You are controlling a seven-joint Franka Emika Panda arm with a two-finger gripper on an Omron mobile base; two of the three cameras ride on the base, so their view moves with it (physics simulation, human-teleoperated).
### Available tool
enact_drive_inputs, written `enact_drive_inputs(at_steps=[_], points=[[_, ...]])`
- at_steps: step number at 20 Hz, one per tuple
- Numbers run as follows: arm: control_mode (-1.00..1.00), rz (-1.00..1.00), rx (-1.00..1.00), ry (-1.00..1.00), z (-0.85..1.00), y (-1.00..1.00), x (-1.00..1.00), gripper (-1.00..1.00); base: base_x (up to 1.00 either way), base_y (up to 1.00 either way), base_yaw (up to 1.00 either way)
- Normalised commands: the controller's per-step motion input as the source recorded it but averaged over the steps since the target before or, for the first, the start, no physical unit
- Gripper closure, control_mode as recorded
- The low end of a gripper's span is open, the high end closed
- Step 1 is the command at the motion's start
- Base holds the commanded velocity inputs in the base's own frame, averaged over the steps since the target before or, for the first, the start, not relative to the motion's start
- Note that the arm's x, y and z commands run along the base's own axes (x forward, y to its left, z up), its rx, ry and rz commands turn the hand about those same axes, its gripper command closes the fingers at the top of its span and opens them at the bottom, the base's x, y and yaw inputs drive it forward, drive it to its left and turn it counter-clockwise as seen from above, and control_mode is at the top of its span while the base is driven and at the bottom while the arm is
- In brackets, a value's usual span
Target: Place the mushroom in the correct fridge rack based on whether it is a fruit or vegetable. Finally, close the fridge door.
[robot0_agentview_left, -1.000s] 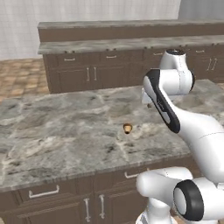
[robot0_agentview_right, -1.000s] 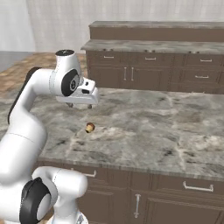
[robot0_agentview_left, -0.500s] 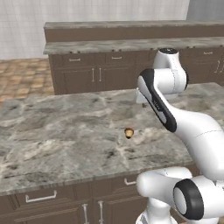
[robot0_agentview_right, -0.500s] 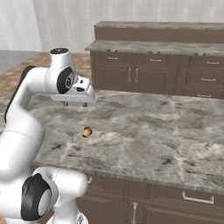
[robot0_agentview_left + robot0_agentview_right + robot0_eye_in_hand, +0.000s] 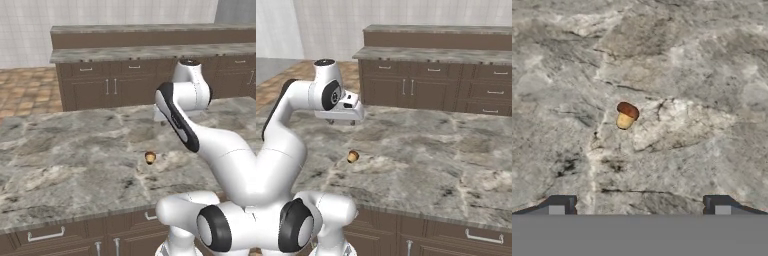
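since the fingertips [image 5: 562, 204] stand spread as wide as they go w/ nothing between them, the gripper [image 5: 639, 205] holds nothing yet and hangs above the counter [image 5: 60, 150], looking down at the mushroom [image 5: 626, 115]. the mushroom lies on its side on the bare marble, brown cap tipped one way and pale stem the other, ahead of the tips in the hand view and a bit off the midline toward one fingertip. in the base views it sits alone near the middle of the counter [image 5: 446, 150], below and just in front of the gripper [image 5: 340, 120]. main risks, as i judge them: it's tiny and rounded, so if the hand drops w/o recentring, one tip could clip the cap and roll it away; closing across the cap instead of along a stable axis could squirt it out; going too low jams the tips into the stone. no fridge in sight, so there's a carry to come, prob w/ the base driving, and a weak pinch could drop it then. cabinets [image 5: 110, 90] stand well behind.
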Motion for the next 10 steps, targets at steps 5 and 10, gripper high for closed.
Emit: enact_drive_inputs(at_steps=[5,10], points=[[-1.0,0.0,-0.03,0.0,-1.0,0.48,0.34,-1.0,0.0,0.0,0.0],[-1.0,0.0,0.01,0.01,-0.86,0.1,0.13,-1.0,0.0,0.0,0.0]])
